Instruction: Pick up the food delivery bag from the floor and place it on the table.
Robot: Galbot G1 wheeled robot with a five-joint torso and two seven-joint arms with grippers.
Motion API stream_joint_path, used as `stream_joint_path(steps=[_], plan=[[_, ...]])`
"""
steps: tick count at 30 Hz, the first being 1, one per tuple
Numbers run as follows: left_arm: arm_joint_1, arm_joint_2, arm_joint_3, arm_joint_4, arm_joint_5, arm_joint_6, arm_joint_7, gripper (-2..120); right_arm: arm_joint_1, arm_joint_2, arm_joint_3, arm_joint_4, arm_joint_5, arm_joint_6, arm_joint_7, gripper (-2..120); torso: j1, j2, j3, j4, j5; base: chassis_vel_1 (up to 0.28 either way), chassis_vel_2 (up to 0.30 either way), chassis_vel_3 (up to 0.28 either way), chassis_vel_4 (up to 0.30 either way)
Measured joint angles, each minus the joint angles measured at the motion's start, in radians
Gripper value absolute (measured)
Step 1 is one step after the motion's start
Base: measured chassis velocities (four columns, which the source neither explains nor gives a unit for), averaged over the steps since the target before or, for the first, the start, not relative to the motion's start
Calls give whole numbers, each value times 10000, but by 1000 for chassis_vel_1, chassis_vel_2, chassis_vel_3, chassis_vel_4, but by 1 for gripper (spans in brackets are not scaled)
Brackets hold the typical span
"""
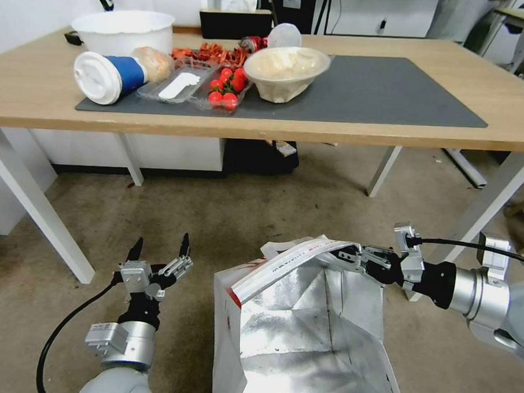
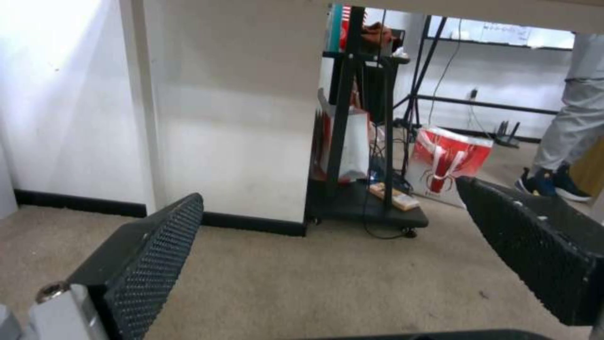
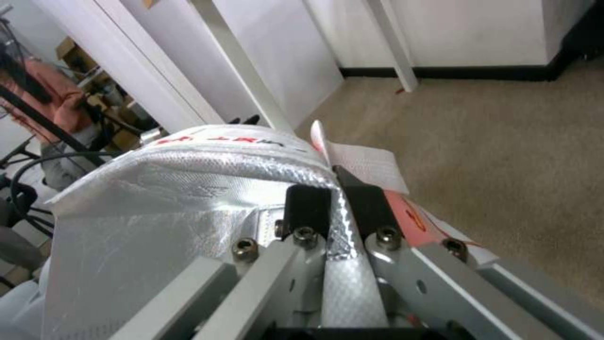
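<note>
One boxy red-and-white, foil-lined food delivery bag (image 1: 302, 331) is seen on the beige floor (image 1: 307, 210) before the light-wood counter (image 1: 392, 124). Its rim is clamped by the right claw (image 1: 352, 257); the left claw (image 1: 160, 251) is held apart, beside it.

From my right wrist camera I see the right gripper (image 3: 337, 208) with its two black fingertips (image 3: 307, 208) pinched together on the upper edge of the red-and-white food delivery bag (image 3: 188, 189), crinkly silver foil lining squeezed between them. A white woven strap handle (image 3: 362, 163) folds over just beside the far finger. The bag's open foil mouth spreads away from the clamp. Beyond it lies the worn beige-brown floor (image 3: 503, 141), with slanted white table legs (image 3: 239, 71) and a white wall behind.
</note>
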Motion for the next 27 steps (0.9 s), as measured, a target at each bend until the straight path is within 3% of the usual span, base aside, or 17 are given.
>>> stream_joint_path(steps=[27], plan=[[-51,48,17,32,15,-10,14,100,-39,46,41,110,-13,27,-28,0,267,1044,780,0,0,0,0,0,0]])
